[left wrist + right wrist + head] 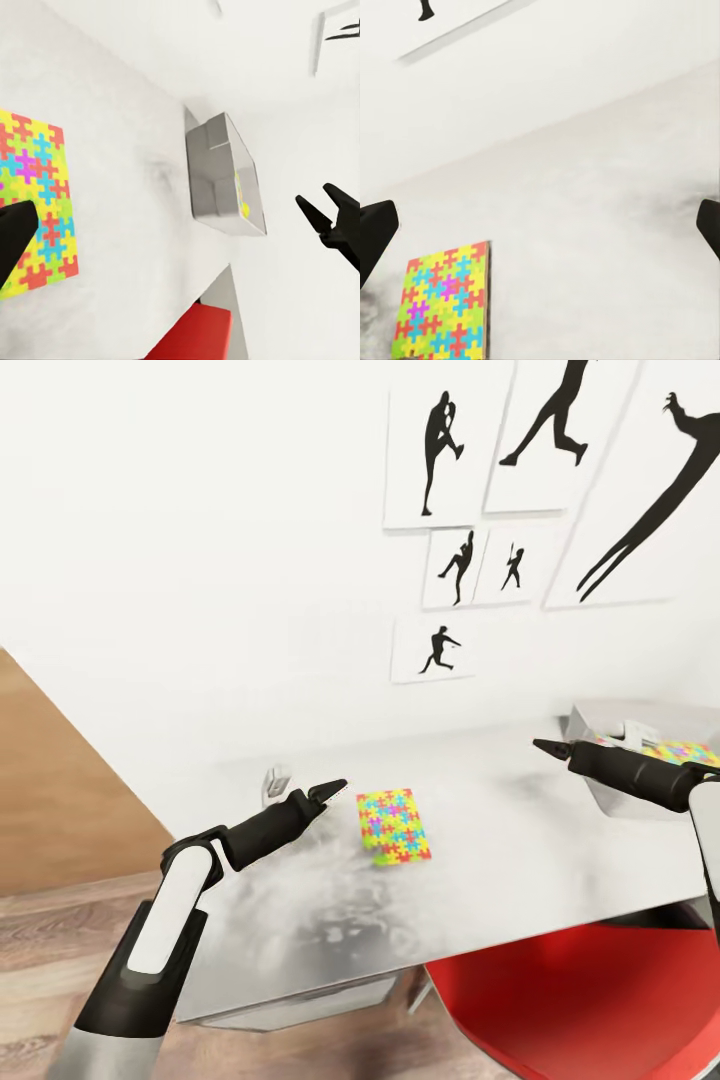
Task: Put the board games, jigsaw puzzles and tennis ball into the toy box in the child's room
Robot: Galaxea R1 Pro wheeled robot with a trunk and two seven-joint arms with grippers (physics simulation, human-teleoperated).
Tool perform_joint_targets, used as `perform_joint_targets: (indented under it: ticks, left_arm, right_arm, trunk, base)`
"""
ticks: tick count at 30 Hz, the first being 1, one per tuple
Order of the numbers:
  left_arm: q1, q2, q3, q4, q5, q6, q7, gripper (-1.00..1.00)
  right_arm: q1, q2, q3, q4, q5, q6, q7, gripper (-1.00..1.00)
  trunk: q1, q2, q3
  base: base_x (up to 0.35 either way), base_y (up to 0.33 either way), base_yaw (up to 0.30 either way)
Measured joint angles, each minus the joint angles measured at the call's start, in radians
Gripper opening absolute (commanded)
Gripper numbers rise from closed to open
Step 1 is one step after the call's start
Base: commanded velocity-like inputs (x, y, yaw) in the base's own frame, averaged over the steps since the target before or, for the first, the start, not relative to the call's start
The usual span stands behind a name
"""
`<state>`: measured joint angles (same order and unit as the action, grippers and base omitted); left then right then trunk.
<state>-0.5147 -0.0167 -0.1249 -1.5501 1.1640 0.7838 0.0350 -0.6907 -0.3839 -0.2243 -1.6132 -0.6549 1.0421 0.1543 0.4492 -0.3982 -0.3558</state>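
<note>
- One jigsaw puzzle [394,826] is lying flat on the table [520,860], well apart from the toy box [640,765], so you are looking at a toy that, by my reading, is not yet put away.
- Your left gripper [335,790] is hovering just beside that puzzle on the side away from the toy box, holding nothing; its tips are looking close together in the head view, but I cannot tell whether they are shut.
- Your right gripper [548,746] is hanging over the table just beside the toy box, jaws spread wide in its wrist view and empty.
- Something colourful is already sitting inside the toy box, a puzzle-like print plus white shapes, so part of the job seems done.
- Exactly what is lying in the toy box is hard to make out, as the picture edge is cutting it off.
- A small grey thing [274,782] behind the left gripper is staying unclear.
</note>
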Motion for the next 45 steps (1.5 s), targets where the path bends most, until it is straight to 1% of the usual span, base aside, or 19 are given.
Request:
perform_joint_targets:
  ticks: [8,13,15,16,18,21,23,26,28,29,31,32,34,35,36,37,39,42,45]
  left_arm:
    - [0.0,0.001,0.001,0.0,-0.002,0.001,-0.001,1.0]
    - [0.005,0.007,0.003,-0.001,-0.004,0.001,-0.001,1.0]
    - [0.018,0.022,0.008,-0.003,-0.004,0.002,-0.001,1.0]
    - [0.018,0.022,0.009,-0.003,-0.004,0.002,-0.001,1.0]
    - [0.038,0.048,0.022,-0.006,-0.003,0.0,-0.001,1.0]
    - [0.052,0.063,0.035,-0.008,-0.001,-0.001,-0.001,1.0]
    - [0.088,0.092,0.064,-0.011,-0.001,0.0,-0.001,1.0]
    - [0.112,0.108,0.083,-0.012,0.001,0.0,-0.001,1.0]
    - [0.165,0.141,0.124,-0.014,-0.001,-0.001,-0.004,1.0]
    - [0.167,0.141,0.126,-0.014,0.002,-0.001,-0.005,1.0]
    - [0.221,0.174,0.175,-0.016,0.001,-0.004,-0.017,1.0]
    - [0.222,0.174,0.176,-0.016,0.004,-0.005,-0.018,1.0]
    - [0.269,0.199,0.224,-0.017,0.005,-0.007,-0.045,1.0]
    - [0.27,0.199,0.225,-0.017,0.007,-0.007,-0.046,1.0]
    - [0.29,0.208,0.246,-0.017,0.005,-0.008,-0.063,1.0]
    - [0.291,0.208,0.247,-0.017,0.007,-0.008,-0.064,1.0]
    - [0.326,0.222,0.283,-0.016,0.002,-0.011,-0.105,1.0]
    - [0.341,0.227,0.298,-0.016,0.0,-0.013,-0.124,1.0]
    - [0.375,0.236,0.33,-0.011,-0.008,-0.018,-0.169,1.0]
  right_arm:
    - [-0.002,0.0,0.007,0.005,0.0,0.0,-0.002,1.0]
    - [-0.007,-0.001,0.037,0.04,0.001,0.0,-0.016,1.0]
    - [-0.018,-0.001,0.06,0.088,0.002,0.0,-0.028,1.0]
    - [-0.018,-0.001,0.06,0.088,0.001,0.0,-0.028,1.0]
    - [-0.033,0.0,0.077,0.153,0.002,0.0,-0.037,1.0]
    - [-0.039,0.001,0.084,0.191,0.001,0.0,-0.039,1.0]
    - [-0.047,0.002,0.094,0.26,0.002,0.0,-0.042,1.0]
    - [-0.05,0.003,0.1,0.29,0.0,0.0,-0.043,1.0]
    - [-0.05,0.005,0.111,0.332,0.001,0.0,-0.044,1.0]
    - [-0.05,0.005,0.111,0.333,0.0,0.0,-0.044,1.0]
    - [-0.048,0.008,0.125,0.363,0.001,0.0,-0.045,1.0]
    - [-0.048,0.008,0.125,0.364,0.0,0.0,-0.045,1.0]
    - [-0.047,0.011,0.141,0.385,0.0,0.0,-0.045,1.0]
    - [-0.047,0.011,0.142,0.386,0.0,0.0,-0.045,1.0]
    - [-0.046,0.011,0.148,0.395,0.0,0.0,-0.044,1.0]
    - [-0.046,0.011,0.149,0.396,0.0,0.0,-0.044,1.0]
    - [-0.042,0.011,0.158,0.417,0.0,0.0,-0.044,1.0]
    - [-0.041,0.01,0.162,0.431,0.0,0.0,-0.043,1.0]
    - [-0.039,0.009,0.168,0.521,0.002,0.0,-0.041,1.0]
  trunk:
    - [0.0,0.0,0.0]
    - [0.0,0.0,0.0]
    - [0.0,0.0,0.0]
    - [0.0,0.0,0.0]
    - [0.0,0.0,0.0]
    - [0.0,0.0,0.0]
    - [0.0,0.0,0.0]
    - [0.0,0.0,0.0]
    - [0.0,0.0,0.0]
    - [0.0,0.0,0.0]
    - [0.0,0.0,0.0]
    - [0.0,0.0,0.0]
    - [0.0,0.0,0.0]
    - [0.0,0.0,0.0]
    - [0.0,0.0,0.0]
    - [0.0,0.0,0.0]
    - [0.0,0.0,0.0]
    - [0.0,0.0,0.0]
    - [0.0,0.0,0.0]
  base:
    - [0.135,0.318,0.0]
    - [0.129,0.318,0.0]
    - [0.121,0.318,0.0]
    - [0.118,0.318,0.0]
    - [0.115,0.318,0.0]
    - [0.112,0.318,0.0]
    - [0.109,0.318,0.0]
    - [0.105,0.311,0.0]
    - [0.087,0.259,0.0]
    - [0.069,0.207,0.0]
    - [0.056,0.166,0.0]
    - [0.044,0.133,0.0]
    - [0.036,0.106,0.0]
    - [0.028,0.085,0.0]
    - [0.028,0.085,0.0]
    - [0.023,0.068,0.0]
    - [0.018,0.054,0.0]
    - [0.014,0.041,0.0]
    - [0.006,0.018,0.0]
